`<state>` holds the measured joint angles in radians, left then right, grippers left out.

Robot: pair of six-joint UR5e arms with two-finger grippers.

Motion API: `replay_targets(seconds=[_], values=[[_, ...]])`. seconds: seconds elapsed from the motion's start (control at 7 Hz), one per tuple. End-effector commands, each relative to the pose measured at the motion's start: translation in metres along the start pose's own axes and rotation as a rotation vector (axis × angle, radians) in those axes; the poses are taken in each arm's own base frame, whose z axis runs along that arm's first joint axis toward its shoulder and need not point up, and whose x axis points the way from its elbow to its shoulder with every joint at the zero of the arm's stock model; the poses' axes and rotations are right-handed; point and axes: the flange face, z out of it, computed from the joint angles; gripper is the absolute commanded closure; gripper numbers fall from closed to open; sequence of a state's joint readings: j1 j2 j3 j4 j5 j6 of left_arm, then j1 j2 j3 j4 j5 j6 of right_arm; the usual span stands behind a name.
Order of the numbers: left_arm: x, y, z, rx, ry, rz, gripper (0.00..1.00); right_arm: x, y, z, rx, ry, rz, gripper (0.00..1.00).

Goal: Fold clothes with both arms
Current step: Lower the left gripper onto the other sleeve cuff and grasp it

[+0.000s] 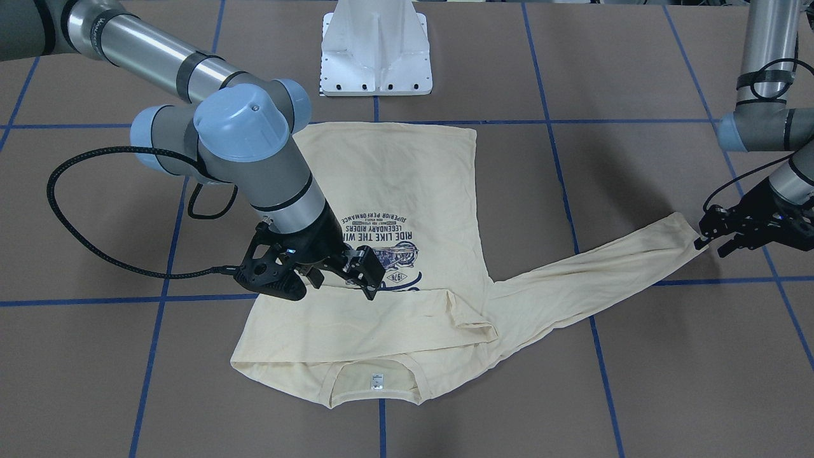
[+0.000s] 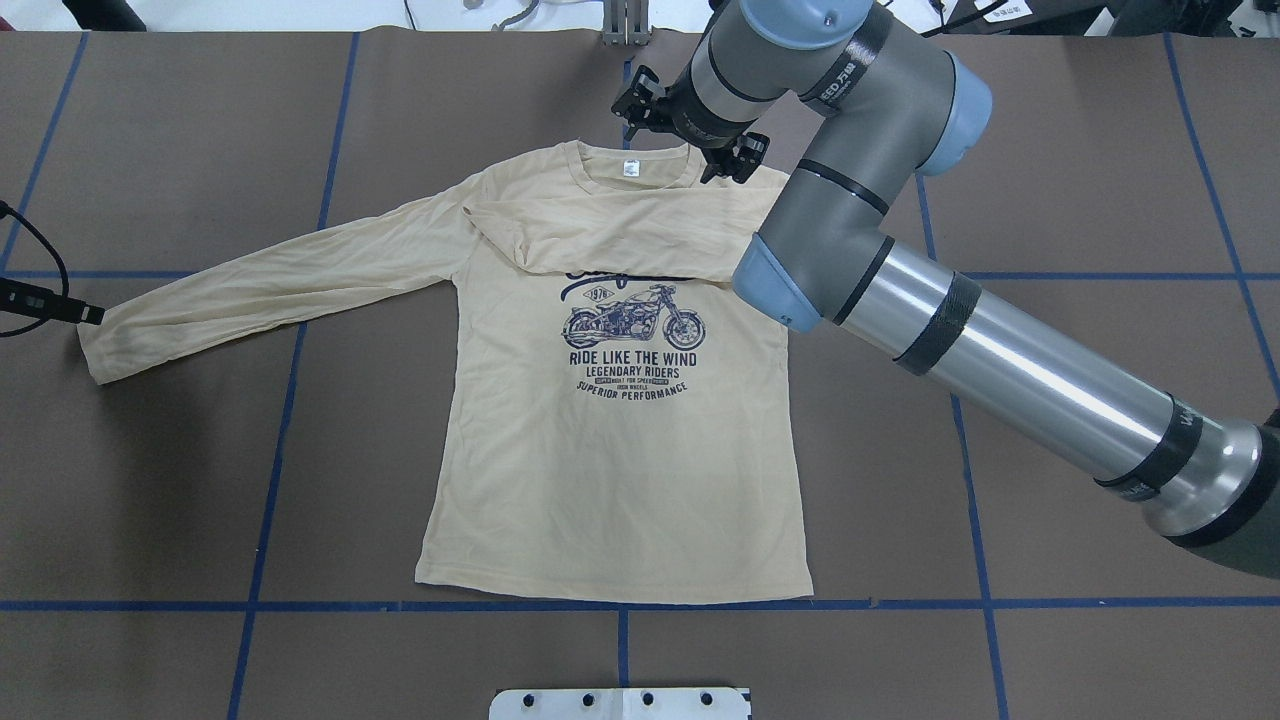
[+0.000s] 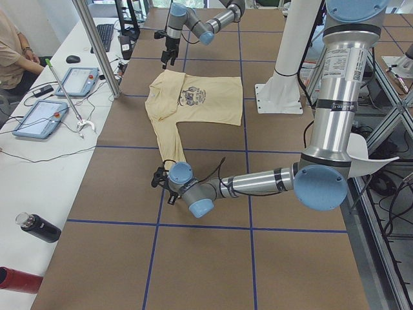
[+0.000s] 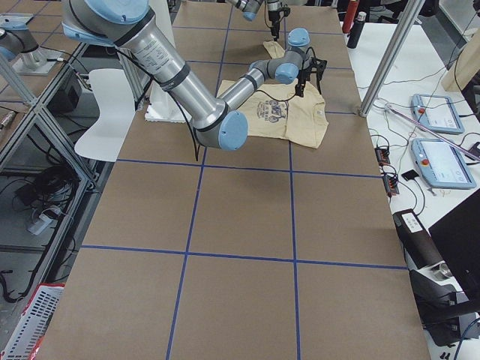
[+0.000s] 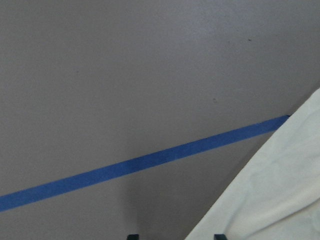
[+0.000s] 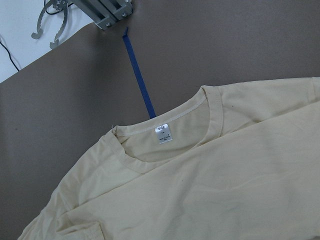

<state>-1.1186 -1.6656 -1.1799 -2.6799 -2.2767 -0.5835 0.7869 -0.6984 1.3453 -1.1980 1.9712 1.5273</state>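
Note:
The cream T-shirt (image 2: 620, 470) lies flat, print up, on the brown table. One sleeve is folded across the chest (image 2: 600, 225). The other sleeve (image 2: 270, 290) stretches out sideways. My right gripper (image 2: 690, 140) hovers open and empty over the collar; the right wrist view shows the collar and white neck label (image 6: 163, 134) below it. In the front-facing view this gripper (image 1: 343, 280) is above the print. My left gripper (image 1: 711, 245) is open, low at the outstretched sleeve's cuff (image 1: 683, 229). In the left wrist view the cuff (image 5: 280, 190) lies by its fingertips (image 5: 218, 236).
The white pedestal base (image 1: 375, 51) stands behind the shirt's hem. Blue tape lines (image 2: 620, 604) grid the table. A side bench with tablets (image 3: 39, 116), a seated person (image 3: 13, 45) and bottles (image 3: 39, 227) lies beyond the table's far edge.

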Motion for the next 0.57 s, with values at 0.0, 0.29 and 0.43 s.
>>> replay_targets(seconds=[0.0, 0.29, 0.43], values=[[-0.0023, 0.0040, 0.0008, -0.009, 0.003, -0.006, 0.43, 0.0007, -0.0001, 0.0004, 0.000, 0.001, 0.001, 0.01], [-0.0030, 0.0045, 0.0013, -0.013, 0.002, -0.009, 0.45, 0.0016, 0.0007, 0.0015, -0.001, 0.003, 0.001, 0.01], [-0.0022, 0.0058, 0.0022, -0.021, 0.011, -0.009, 0.48, 0.0026, 0.0005, 0.0021, -0.001, 0.004, 0.001, 0.01]])
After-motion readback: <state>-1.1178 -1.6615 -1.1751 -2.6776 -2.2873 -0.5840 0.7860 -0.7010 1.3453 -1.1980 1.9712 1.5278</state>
